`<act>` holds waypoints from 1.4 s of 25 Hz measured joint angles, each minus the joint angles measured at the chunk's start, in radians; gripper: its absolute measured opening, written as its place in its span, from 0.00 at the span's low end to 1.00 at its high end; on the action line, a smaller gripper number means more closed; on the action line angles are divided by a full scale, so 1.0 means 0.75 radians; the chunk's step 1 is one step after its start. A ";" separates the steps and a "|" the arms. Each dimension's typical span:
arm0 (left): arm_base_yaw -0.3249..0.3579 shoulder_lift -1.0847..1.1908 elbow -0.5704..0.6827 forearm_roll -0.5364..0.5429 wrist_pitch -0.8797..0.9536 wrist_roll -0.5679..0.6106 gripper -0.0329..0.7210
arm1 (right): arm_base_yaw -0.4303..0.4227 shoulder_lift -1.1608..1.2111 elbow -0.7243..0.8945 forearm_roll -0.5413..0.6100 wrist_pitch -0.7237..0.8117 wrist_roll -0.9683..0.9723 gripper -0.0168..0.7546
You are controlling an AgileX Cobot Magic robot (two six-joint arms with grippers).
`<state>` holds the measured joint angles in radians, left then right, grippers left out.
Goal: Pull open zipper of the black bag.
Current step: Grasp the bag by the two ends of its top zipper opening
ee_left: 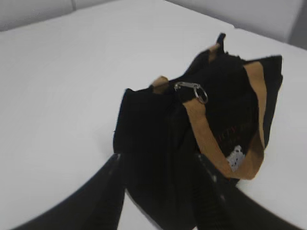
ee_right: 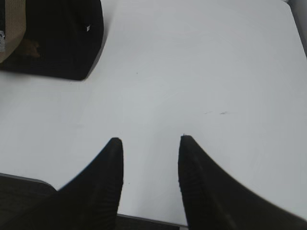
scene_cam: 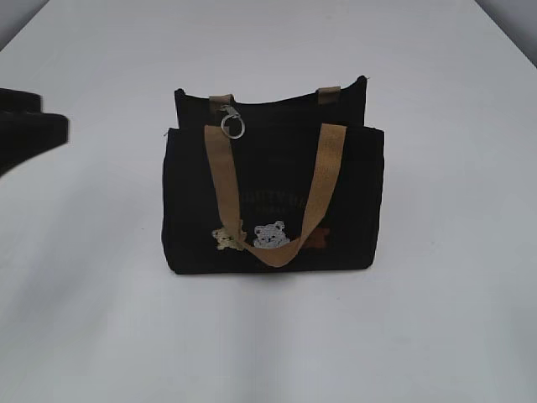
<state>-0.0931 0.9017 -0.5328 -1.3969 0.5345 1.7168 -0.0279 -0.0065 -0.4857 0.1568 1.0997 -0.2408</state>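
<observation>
The black bag [scene_cam: 193,201] stands upright in the middle of the white table, and its front tan handle [scene_cam: 323,180] hangs down over the bear patches [scene_cam: 270,234]. The zipper's silver ring pull [scene_cam: 232,126] hangs at the left end of the bag's top; the zipper line itself is lost in the black fabric. My left gripper [scene_cam: 54,113] sits at the far left, well clear of the bag. In the left wrist view its fingers [ee_left: 112,175] stand open, with the bag [ee_left: 158,124] and ring [ee_left: 202,94] beyond them. My right gripper [ee_right: 149,141] is open over bare table, with the bag's corner [ee_right: 57,43] at the upper left.
The white table [scene_cam: 436,336] stretches around the bag on all sides. In the right wrist view the table's edge [ee_right: 144,218] runs just below the fingertips. Grey wall or floor shows past the far corners [scene_cam: 516,21].
</observation>
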 joint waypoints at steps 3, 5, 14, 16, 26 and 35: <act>0.000 0.335 -0.010 -0.332 0.166 0.685 0.51 | 0.000 0.000 0.000 0.001 0.000 0.000 0.42; 0.000 0.527 -0.039 -0.395 0.278 0.913 0.55 | 0.000 0.000 0.000 0.001 0.000 0.000 0.42; -0.036 1.020 -0.257 -0.440 0.444 1.047 0.69 | 0.000 0.000 0.000 0.068 0.000 -0.031 0.42; -0.083 1.076 -0.314 -0.445 0.431 1.037 0.68 | 0.000 0.036 -0.006 0.152 0.000 -0.136 0.42; -0.225 1.120 -0.398 -0.473 0.249 1.027 0.13 | 0.034 1.010 -0.086 1.533 -0.452 -1.550 0.42; -0.225 1.120 -0.400 -0.473 0.245 1.026 0.12 | 0.411 2.019 -0.608 1.800 -0.723 -1.649 0.42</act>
<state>-0.2621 1.7418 -0.8325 -1.7515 0.7186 2.4861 0.2807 1.5078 -0.9414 1.5065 0.5575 -1.4773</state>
